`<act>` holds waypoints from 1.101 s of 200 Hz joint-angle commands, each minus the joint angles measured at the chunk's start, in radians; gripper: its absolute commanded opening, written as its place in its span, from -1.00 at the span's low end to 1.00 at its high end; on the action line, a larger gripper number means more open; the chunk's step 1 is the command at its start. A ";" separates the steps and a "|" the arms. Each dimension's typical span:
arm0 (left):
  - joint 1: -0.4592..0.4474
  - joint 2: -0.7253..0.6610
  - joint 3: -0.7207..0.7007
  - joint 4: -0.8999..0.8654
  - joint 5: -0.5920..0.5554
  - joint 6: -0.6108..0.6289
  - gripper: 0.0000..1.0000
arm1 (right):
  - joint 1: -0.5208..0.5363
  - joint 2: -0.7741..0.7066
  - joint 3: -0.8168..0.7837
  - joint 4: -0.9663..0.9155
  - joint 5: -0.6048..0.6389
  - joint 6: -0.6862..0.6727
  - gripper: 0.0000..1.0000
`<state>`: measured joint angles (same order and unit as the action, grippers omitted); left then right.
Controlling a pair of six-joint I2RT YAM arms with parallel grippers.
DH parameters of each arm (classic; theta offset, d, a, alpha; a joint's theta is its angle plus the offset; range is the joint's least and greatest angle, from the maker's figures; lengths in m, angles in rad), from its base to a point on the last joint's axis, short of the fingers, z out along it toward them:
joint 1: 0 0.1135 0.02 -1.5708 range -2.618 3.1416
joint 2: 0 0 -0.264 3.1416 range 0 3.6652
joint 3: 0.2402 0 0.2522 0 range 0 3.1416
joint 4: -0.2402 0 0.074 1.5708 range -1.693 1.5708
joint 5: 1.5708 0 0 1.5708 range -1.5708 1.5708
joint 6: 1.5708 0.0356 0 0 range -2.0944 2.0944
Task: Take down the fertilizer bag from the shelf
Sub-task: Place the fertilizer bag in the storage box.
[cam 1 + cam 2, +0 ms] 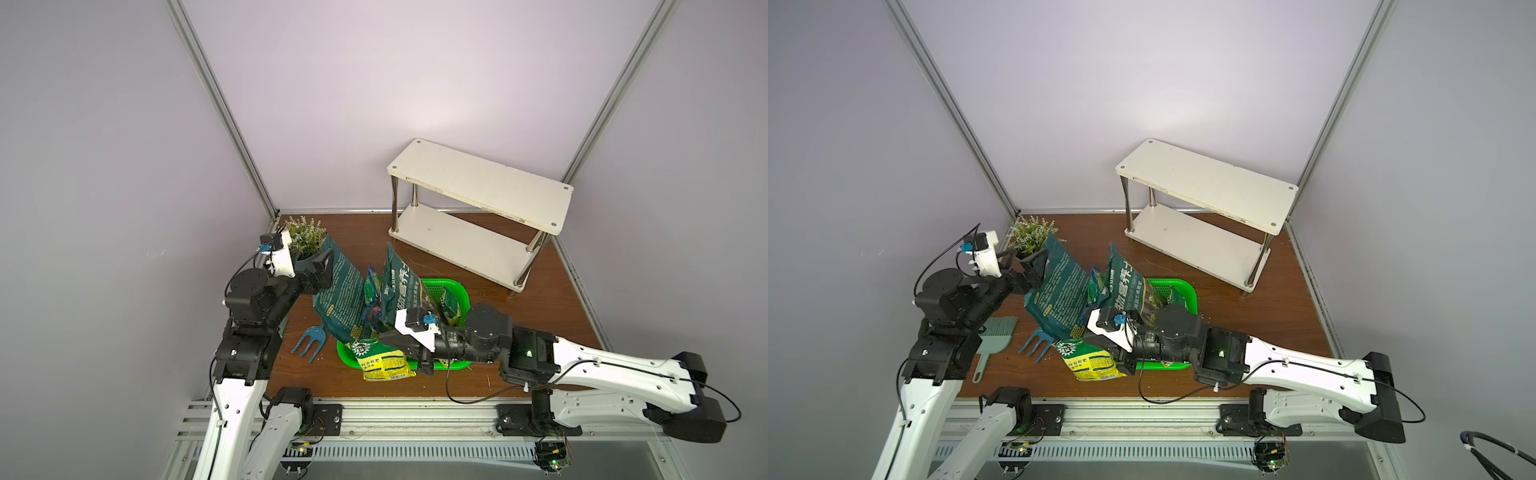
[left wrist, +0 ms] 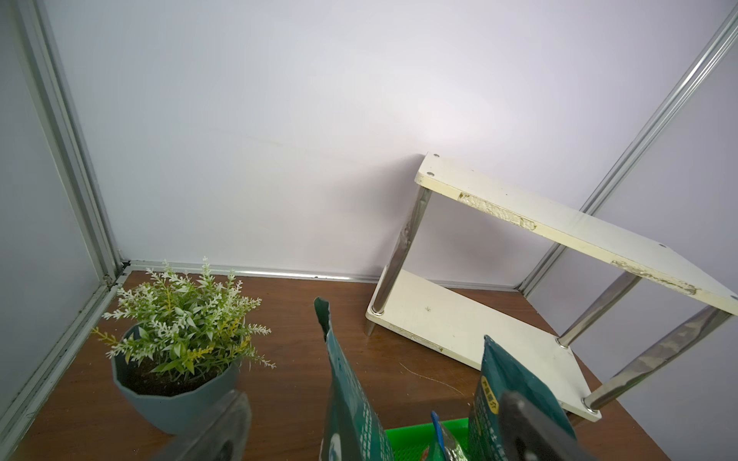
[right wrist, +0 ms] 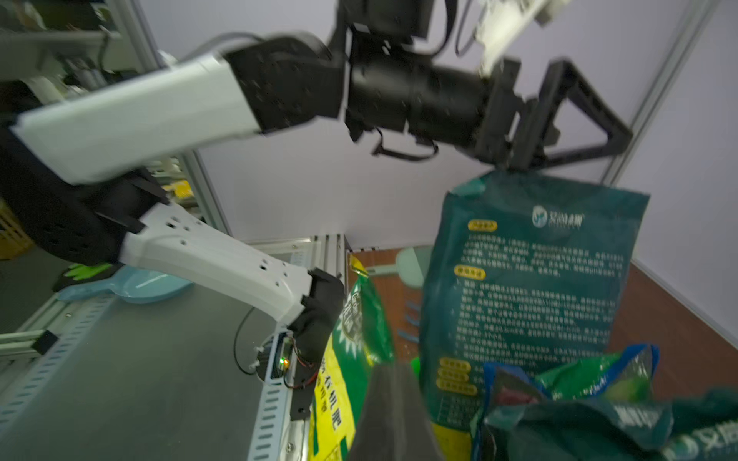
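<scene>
The white two-tier shelf [image 1: 478, 183] [image 1: 1204, 178] [image 2: 559, 227] stands at the back right with both boards bare. A yellow-and-green fertilizer bag [image 1: 384, 361] [image 1: 1092, 361] [image 3: 339, 383] hangs in the air above the front of the green basket [image 1: 453, 291] [image 1: 1183, 289]. My right gripper [image 1: 426, 368] [image 1: 1125, 368] [image 3: 395, 419] is shut on that bag, holding it. A tall dark green bag [image 1: 340, 291] [image 1: 1059, 291] [image 2: 347, 399] [image 3: 531, 279] stands in the left end of the basket. My left gripper [image 1: 324, 270] [image 1: 1034, 270] [image 2: 371, 431] is open, a finger on each side of its top edge.
A second dark green bag [image 1: 401, 286] [image 2: 511, 383] and a small blue-edged bag [image 1: 374, 291] stand in the basket. A potted plant [image 1: 305, 239] [image 2: 179, 347] sits in the back left corner. A blue hand fork [image 1: 307, 338] and a teal brush-and-pan [image 1: 996, 336] lie front left.
</scene>
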<state>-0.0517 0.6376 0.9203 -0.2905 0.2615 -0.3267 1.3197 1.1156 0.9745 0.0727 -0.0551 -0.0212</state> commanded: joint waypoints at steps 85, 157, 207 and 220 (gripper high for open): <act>-0.109 -0.070 0.009 -0.107 -0.120 -0.030 1.00 | -0.140 -0.011 -0.194 0.325 0.127 0.046 -1.00; -0.109 -0.044 -0.022 -0.079 -0.018 -0.023 1.00 | -0.141 0.041 -0.336 0.420 0.117 0.118 -1.00; -0.109 -0.045 -0.025 -0.077 -0.026 -0.017 1.00 | -0.141 0.053 -0.435 0.490 0.111 0.180 -1.00; -0.109 -0.046 -0.024 -0.077 -0.026 -0.014 1.00 | -0.141 0.068 -0.444 0.497 0.106 0.188 -1.00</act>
<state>-0.1516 0.5976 0.9028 -0.3847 0.2241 -0.3584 1.1866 1.1717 0.5339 0.4458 0.0570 0.1215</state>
